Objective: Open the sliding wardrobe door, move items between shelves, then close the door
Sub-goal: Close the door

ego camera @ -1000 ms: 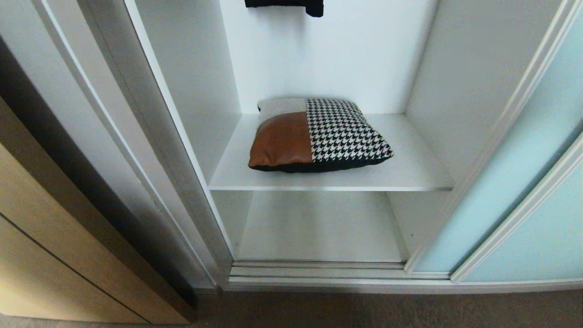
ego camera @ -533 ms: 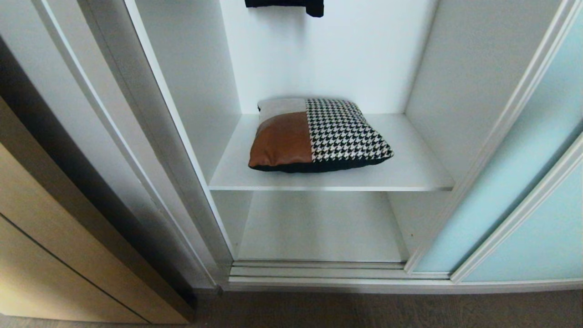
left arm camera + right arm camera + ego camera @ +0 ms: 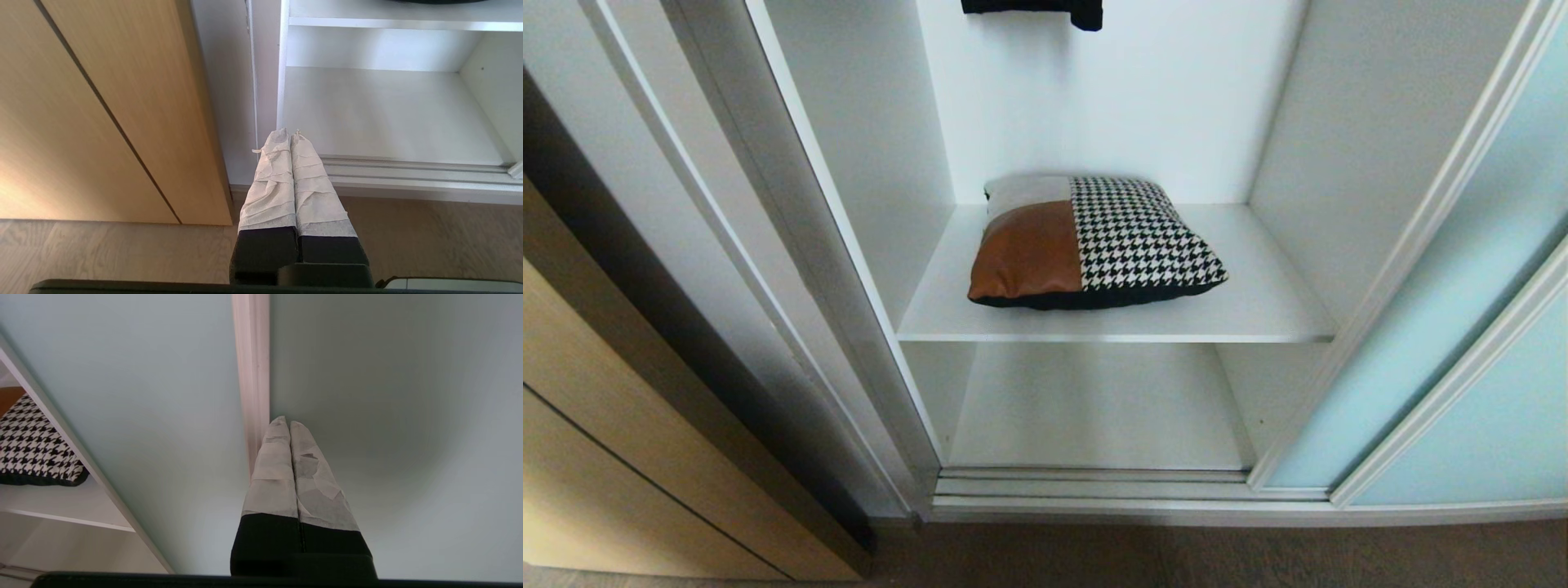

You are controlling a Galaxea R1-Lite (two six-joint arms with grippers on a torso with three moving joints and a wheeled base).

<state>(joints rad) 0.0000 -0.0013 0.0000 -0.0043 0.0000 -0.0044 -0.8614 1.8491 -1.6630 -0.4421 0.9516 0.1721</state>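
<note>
Head view: lying flat at frame centre on the upper shelf (image 3: 1258, 314), cushion (image 3: 1094, 242); standing slid aside at right, sliding wardrobe door (image 3: 1445, 343).
Left wrist view: hanging clenched and empty at lower centre, left gripper (image 3: 289, 134).
Right wrist view: pointing clenched and empty at centre, beside the door's frame, right gripper (image 3: 284, 424).

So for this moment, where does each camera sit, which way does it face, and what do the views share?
Head: high, looking down into the open wardrobe at the cushion on the upper shelf; no arm shows.
Left wrist: low by the floor, facing the lower shelf; shut left gripper shows.
Right wrist: close to the sliding wardrobe door; shut right gripper shows.
Shared: head and right wrist both show the cushion.
</note>
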